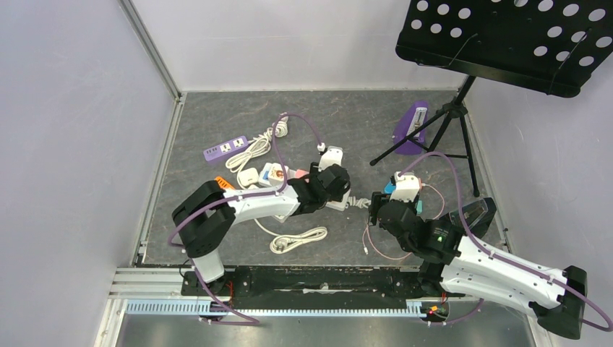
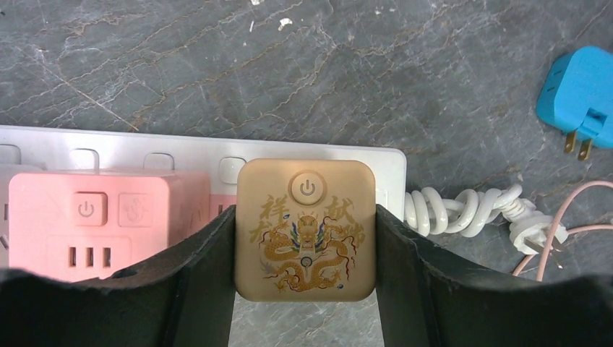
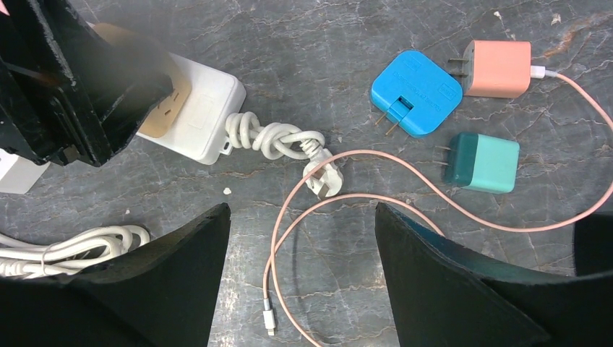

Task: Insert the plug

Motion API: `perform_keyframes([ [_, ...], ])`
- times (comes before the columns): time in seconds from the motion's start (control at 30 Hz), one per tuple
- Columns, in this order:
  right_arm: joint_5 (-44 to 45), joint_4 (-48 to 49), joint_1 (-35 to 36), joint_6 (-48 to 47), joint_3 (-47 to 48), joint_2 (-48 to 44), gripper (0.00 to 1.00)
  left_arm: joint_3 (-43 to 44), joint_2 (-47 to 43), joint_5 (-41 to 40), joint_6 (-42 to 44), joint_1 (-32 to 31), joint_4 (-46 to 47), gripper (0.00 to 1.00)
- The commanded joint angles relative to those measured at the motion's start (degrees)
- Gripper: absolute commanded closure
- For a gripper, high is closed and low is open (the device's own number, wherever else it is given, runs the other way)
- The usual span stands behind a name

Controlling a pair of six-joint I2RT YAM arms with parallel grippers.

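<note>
- Soft, even light from above; table (image 1: pixel 347 108) evenly lit, shadows faint.
- Left wrist view sharp: plug (image 2: pixel 304 229) crisp, its fingers (image 2: pixel 195 289) dark and slightly soft.
- Right wrist view blurs at the top left.

The pink cube (image 2: pixel 108 224) crowds the tan plug (image 2: pixel 305 230); bare table (image 2: pixel 434 87) lies beyond the strip (image 2: pixel 181 150).

Top view looks down; close wrist views apparently share the power strip (image 2: pixel 188 141).
</note>
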Motion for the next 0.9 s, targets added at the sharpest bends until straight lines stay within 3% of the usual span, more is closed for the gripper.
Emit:
perform_keyframes([
  [0.0,1.3,0.6,-0.2,1.0,-0.2,-0.3,0.25,-9.4,4.5,1.7,-8.7,-0.5,-4.5,0.98],
  [0.1,0.4,0.6,-0.2,1.0,0.0,-0.3,0.23,-12.1,2.0,2.1,-10.2,-0.5,-1.9,0.98],
  [0.17,-0.4,0.6,-0.1,0.7,0.7,0.0,0.21,-11.7,0.3,2.2,-9.8,-0.4,-2.1,0.92],
  [0.23,-1.2,0.6,-0.2,0.3,1.4,0.5,0.20,-10.8,-1.7,2.3,-9.2,-0.5,-2.2,0.77],
  [0.3,-1.8,0.6,-0.2,0.1,2.1,0.8,0.20,-10.0,-3.8,2.9,-8.3,-0.5,-2.0,0.56],
  [0.47,-2.8,0.6,-0.2,-0.3,4.3,1.2,0.18,-5.7,-8.2,3.4,-4.8,-0.5,-3.4,0.27],
  [0.87,-8.9,6.9,-0.2,-5.4,8.6,2.8,0.13,-6.8,-24.6,5.5,-1.8,-0.4,-5.7,0.24],
])
